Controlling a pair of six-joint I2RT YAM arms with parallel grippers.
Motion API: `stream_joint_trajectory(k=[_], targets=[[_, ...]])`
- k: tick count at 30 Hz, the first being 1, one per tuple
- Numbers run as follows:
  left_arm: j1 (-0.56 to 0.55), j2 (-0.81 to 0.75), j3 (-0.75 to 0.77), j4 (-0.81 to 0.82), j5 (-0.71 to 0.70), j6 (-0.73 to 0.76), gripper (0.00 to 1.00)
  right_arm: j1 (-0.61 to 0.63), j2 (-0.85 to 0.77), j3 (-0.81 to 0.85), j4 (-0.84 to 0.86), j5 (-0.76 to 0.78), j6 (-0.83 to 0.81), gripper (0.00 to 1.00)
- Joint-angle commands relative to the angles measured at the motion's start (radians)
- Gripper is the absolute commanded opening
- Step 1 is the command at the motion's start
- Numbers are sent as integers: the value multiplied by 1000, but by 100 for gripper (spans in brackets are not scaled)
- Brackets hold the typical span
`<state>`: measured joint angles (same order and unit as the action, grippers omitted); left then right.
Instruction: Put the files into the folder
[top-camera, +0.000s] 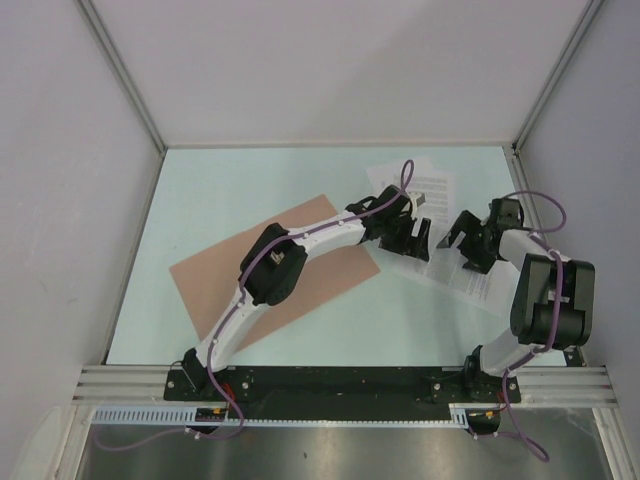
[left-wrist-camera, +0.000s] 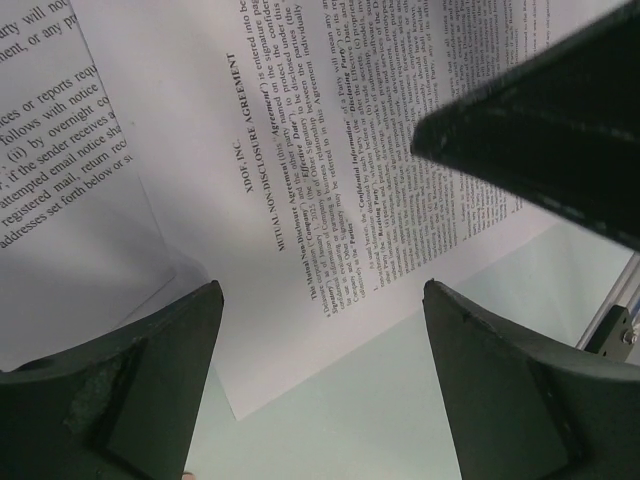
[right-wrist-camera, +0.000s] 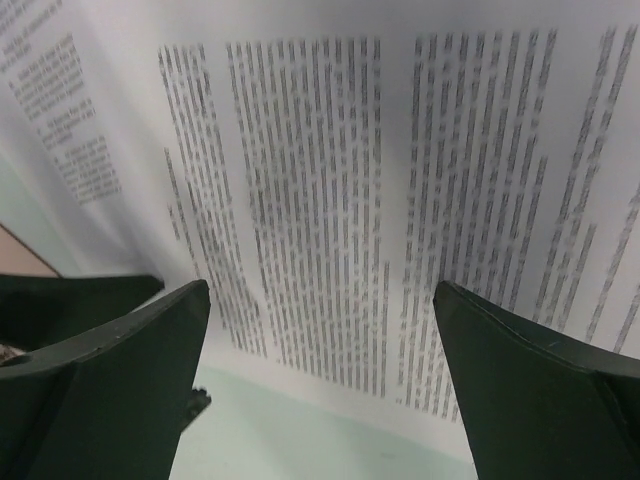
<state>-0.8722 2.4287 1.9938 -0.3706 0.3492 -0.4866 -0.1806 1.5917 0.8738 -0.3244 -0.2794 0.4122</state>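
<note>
The files (top-camera: 432, 182) are white printed sheets fanned out on the right of the pale green table, some overlapping. The salmon-brown folder (top-camera: 210, 272) lies flat at centre-left, with my left arm crossing over it. My left gripper (top-camera: 418, 236) hangs open just above the sheets. In the left wrist view its jaws (left-wrist-camera: 322, 290) straddle the corner of a sheet of the files (left-wrist-camera: 300, 200) headed as an agreement, gripping nothing. My right gripper (top-camera: 452, 243) faces it from the right, open too. In the right wrist view it (right-wrist-camera: 320, 290) hovers over the near edge of a densely printed sheet (right-wrist-camera: 350, 150).
Grey walls with aluminium posts close in the table (top-camera: 200, 190) on three sides. A rail (top-camera: 350, 380) carrying the arm bases runs along the near edge. In the left wrist view a dark finger (left-wrist-camera: 540, 130) of the other gripper shows close by. A sliver of the folder (right-wrist-camera: 20, 258) shows in the right wrist view.
</note>
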Motion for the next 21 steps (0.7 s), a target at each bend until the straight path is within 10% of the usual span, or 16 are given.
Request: stream_joint_trajectory(k=[1, 7, 21], targets=[[-10, -39, 17, -73, -24, 42, 89, -25, -75, -1, -48, 49, 22, 100], [-30, -152, -52, -36, -58, 65, 98, -94, -81, 34, -157, 347, 45, 100], [-68, 43, 49, 102, 70, -61, 97, -283, -179, -128, -113, 396, 53, 100]])
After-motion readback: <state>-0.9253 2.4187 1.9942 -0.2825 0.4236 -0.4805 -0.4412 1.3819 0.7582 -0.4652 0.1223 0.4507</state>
